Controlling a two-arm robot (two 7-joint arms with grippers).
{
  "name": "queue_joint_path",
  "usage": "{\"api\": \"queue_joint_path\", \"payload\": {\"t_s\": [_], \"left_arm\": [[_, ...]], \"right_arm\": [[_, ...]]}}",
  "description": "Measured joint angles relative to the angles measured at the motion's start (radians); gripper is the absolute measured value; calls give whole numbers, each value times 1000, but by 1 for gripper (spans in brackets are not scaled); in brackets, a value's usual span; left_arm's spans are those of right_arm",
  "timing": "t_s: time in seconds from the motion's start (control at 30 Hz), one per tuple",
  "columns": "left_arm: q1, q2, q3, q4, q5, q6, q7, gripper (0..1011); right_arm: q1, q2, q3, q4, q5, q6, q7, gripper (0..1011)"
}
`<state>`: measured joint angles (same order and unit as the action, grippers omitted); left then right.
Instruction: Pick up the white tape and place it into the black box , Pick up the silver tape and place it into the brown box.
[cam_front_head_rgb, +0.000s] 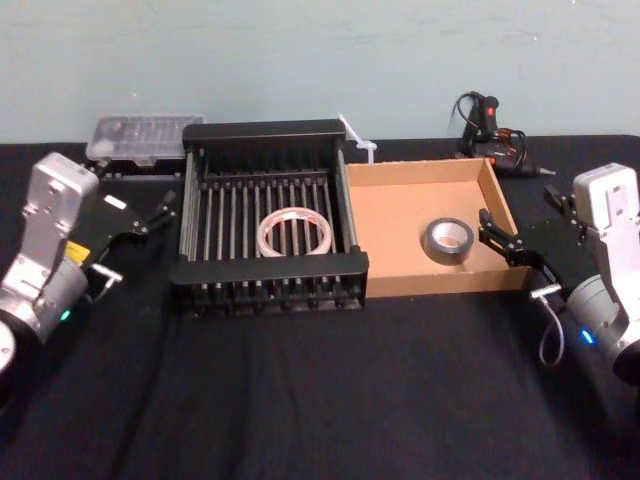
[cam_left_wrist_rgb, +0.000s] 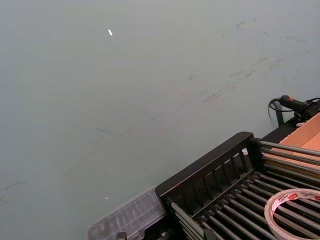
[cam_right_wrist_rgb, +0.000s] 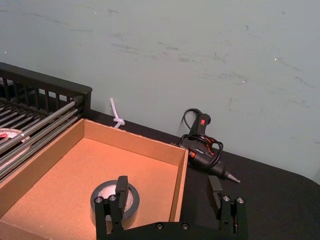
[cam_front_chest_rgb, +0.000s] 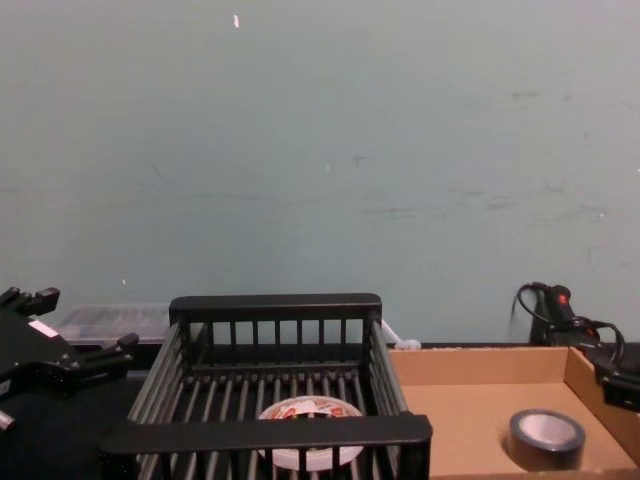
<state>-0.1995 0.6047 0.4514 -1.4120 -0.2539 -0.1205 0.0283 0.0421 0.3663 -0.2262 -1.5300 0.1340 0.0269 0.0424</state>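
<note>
White tape (cam_front_head_rgb: 294, 233): flat on black box (cam_front_head_rgb: 268, 272) slats. Silver tape (cam_front_head_rgb: 448, 240): flat in brown box (cam_front_head_rgb: 400, 210), just inboard of right claw (cam_front_head_rgb: 503, 238), fingers apart, empty. Left claw (cam_front_head_rgb: 150, 215): apart, by desk's left edge. You need no further pick.

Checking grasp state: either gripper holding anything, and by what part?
Nothing held. Left gripper open beside the black box; right gripper open by the brown box. White tape and silver tape lie boxed.
</note>
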Motion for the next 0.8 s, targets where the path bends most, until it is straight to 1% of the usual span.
{"api": "queue_joint_path", "payload": {"t_s": [0.8], "left_arm": [[0, 0, 0, 0, 0, 0, 0, 1001]], "right_arm": [[3, 3, -4, -2, 1, 0, 3, 1002]]}}
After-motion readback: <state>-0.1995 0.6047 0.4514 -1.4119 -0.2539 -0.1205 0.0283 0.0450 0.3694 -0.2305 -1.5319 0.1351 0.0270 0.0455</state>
